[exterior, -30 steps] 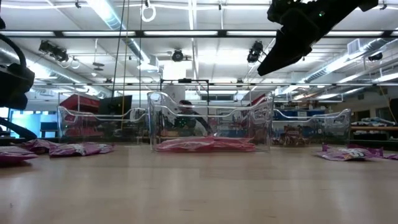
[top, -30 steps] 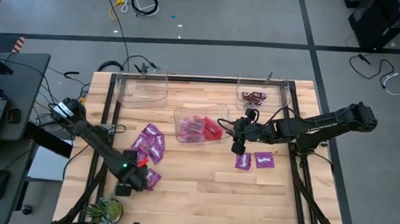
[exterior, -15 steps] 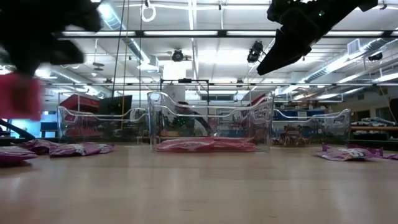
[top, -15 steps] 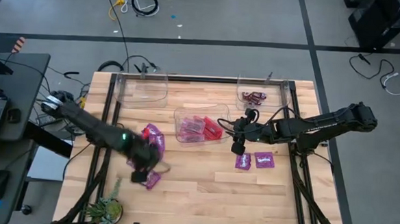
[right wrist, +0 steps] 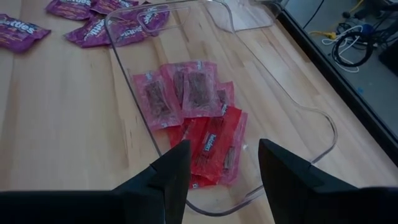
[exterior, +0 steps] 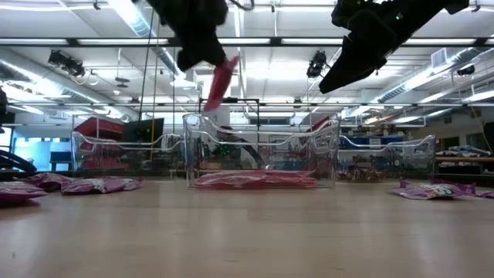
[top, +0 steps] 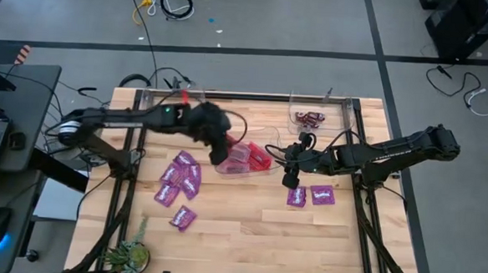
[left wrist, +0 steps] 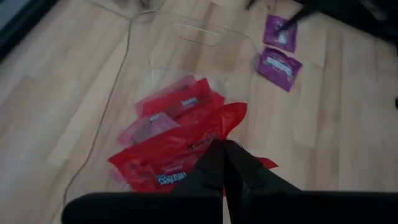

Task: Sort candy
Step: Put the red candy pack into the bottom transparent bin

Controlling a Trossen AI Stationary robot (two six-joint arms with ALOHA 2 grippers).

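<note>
The left gripper [top: 219,152] is clamped on a red packet [exterior: 219,83], its fingers [left wrist: 214,163] pressed together over the wrapper's edge. In the low view the packet hangs long axis near upright, tilted a little, above the near left corner of the middle bin [top: 269,173]. From above, the gripper sits at the bin's left end, just over its rim rather than over its centre.

That is the relation the next move likely turns on: the bin's open floor, where the other red packets [right wrist: 208,144] already lie flat, is to the right of the gripper, toward the right arm. A short carry that way would probably put the hanging packet squarely over the pile before release; let go here and it could catch the wall.

The right gripper [top: 292,179] waits with its fingers apart at the bin's right end, holding nothing, near two purple packets [top: 309,195] on the table [top: 247,229]. More purple packets [top: 180,177] lie loose on the left side, nearer the left arm.
</note>
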